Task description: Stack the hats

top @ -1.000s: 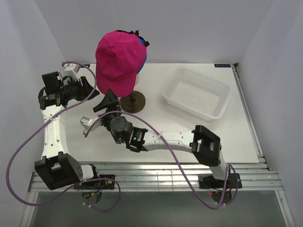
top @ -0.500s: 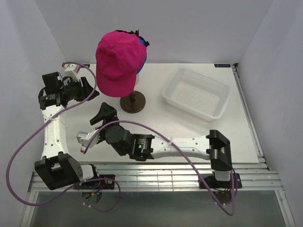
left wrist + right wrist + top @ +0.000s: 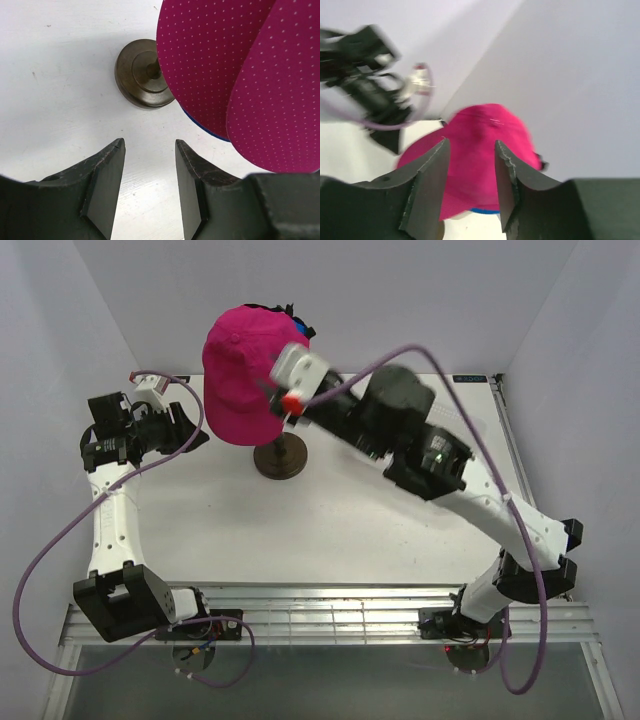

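- Top: the pink cap sat on top, above the stand.
- Left wrist: the left gripper, near the stand, was half open and empty; a blue cap edge showed under pink brims.
- Right wrist: the right gripper, above the stand, was partly open and empty, facing the pink cap.

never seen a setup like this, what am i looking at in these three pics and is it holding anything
These are two robot arms bolted at the near edge of a white table. The wide picture comes from a fixed camera above and behind them. The other two come from a camera on each wrist, so the dark prongs at the bottom are that arm's own fingers. On the table a dark round stand carries stacked caps: a pink cap on top, and the left wrist view shows two pink brims with a blue cap's edge peeking out. The left hand points toward the stand; the right hand is up by the top cap. Both are open and hold nothing.
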Motion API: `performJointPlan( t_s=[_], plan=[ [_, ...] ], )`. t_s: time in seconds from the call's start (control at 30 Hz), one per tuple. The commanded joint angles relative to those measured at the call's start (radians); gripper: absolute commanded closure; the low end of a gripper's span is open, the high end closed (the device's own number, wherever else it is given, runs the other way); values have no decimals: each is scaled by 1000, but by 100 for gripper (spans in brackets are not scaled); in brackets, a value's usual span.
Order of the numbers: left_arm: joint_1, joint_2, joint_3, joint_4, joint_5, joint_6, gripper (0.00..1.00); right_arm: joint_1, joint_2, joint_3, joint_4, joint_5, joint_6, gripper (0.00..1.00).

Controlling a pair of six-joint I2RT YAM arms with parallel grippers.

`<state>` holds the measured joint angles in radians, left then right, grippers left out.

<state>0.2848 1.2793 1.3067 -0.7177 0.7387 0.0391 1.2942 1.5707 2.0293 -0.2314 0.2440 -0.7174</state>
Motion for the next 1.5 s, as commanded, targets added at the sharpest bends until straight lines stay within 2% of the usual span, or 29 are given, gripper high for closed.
performJointPlan(
  t_s=[0.0, 0.17, 0.2, 0.27, 0.3, 0.37, 0.47, 0.6, 0.77, 1.1, 1.23, 1.47],
  plan=[
    [5, -31, 32, 6, 7, -5, 44, -252, 1, 83, 21, -230, 314, 54],
    [5, -37, 28, 8, 19, -11, 44, -478, 106, 163, 141, -428, 522, 54],
    [5, -38, 28, 9, 21, -13, 45, -566, 150, 180, 205, -512, 655, 54],
    [5, -40, 29, 9, 24, -15, 44, -669, 198, 181, 309, -602, 804, 53],
    [5, -40, 31, 9, 25, -18, 45, -693, 247, 181, 402, -656, 931, 53],
    [5, -38, 31, 9, 30, -18, 45, -723, 307, 244, 443, -680, 1009, 48],
    [5, -41, 25, 11, 33, -18, 45, -734, 409, 351, 425, -675, 1068, 40],
    [5, -41, 17, 15, 41, -22, 45, -757, 413, 244, 567, -675, 1179, 40],
    [5, -41, 17, 18, 42, -22, 45, -759, 469, 315, 589, -692, 1253, 40],
    [5, -41, 19, 18, 42, -22, 44, -760, 485, 214, 633, -631, 1286, 40],
    [4, -40, 16, 18, 41, -22, 45, -759, 535, 288, 598, -641, 1302, 41],
    [5, -41, 9, 18, 39, -22, 45, -759, 549, 270, 603, -652, 1320, 43]
  ],
)
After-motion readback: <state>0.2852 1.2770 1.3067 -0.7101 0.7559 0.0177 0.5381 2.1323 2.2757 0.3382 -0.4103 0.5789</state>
